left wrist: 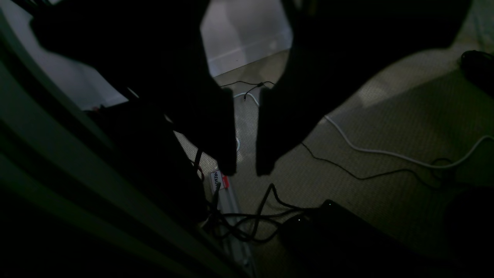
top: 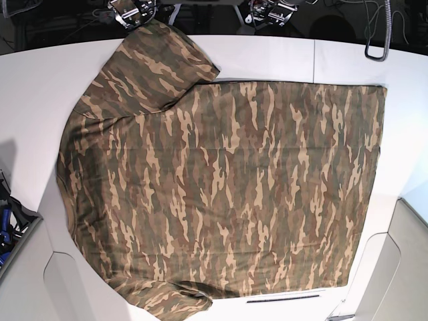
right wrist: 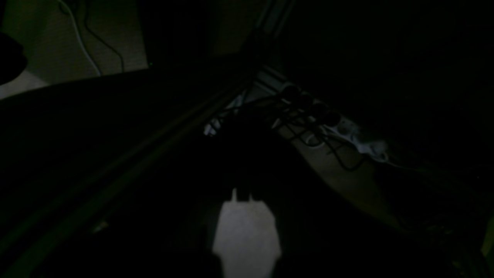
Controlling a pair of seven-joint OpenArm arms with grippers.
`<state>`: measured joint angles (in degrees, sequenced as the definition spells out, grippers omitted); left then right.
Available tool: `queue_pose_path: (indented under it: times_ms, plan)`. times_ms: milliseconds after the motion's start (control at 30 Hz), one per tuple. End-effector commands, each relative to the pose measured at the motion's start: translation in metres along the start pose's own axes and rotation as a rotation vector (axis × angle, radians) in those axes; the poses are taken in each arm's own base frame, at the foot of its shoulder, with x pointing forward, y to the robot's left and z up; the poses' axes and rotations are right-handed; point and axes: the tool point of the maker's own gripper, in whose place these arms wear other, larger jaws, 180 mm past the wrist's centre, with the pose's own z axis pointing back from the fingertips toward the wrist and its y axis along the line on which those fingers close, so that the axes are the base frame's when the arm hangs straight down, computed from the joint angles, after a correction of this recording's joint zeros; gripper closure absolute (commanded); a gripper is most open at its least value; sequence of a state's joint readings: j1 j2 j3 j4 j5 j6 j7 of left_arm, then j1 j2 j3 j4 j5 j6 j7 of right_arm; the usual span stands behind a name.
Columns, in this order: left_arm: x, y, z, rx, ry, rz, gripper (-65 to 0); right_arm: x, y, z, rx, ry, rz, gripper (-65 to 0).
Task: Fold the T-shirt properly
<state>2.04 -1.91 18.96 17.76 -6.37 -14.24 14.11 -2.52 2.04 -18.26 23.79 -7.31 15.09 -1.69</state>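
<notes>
The left gripper (left wrist: pixel 246 170) hangs off the table, jaws slightly apart and holding nothing, over floor cables (left wrist: pixel 359 148). The right gripper is lost in the dark and closed. The T-shirt (top: pixel 221 180) lies spread flat across the white table (top: pixel 33 87), one sleeve at the far edge.

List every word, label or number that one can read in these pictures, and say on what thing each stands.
"FRENCH", only in part readable and cut off at the end: on a small white label with a red edge, on the floor below the left gripper.
T-shirt: no readable text.
The right wrist view is too dark to read.
</notes>
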Motion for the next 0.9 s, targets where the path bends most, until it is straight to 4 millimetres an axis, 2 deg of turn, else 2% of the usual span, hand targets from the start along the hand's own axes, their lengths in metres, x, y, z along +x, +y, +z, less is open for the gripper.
queue_pose_path:
  times_ms: [0,167,567,767,867]
  plan:
    - [0.007,-0.003,0.0,-0.013,-0.016,-0.003,-9.7,0.01,0.0,0.0,0.006,-0.032,-0.001,0.0]
    - [0.012,-0.004,0.001,-0.013,-0.03,-0.006,-9.7,0.012,0.0,0.001,0.006,-0.036,0.0,0.0]
    - [0.011,-0.004,0.001,-0.015,-0.029,-0.006,-9.7,0.01,0.0,0.001,0.006,-0.033,-0.001,0.0]
    - [0.002,-0.033,0.004,-0.181,-0.017,-0.046,-9.7,0.002,0.001,0.001,0.01,-0.02,-0.003,0.0]
    - [-0.005,-0.034,0.004,-0.199,-0.008,-0.048,-9.7,-0.01,-0.001,0.003,0.009,-0.002,-0.004,0.0]
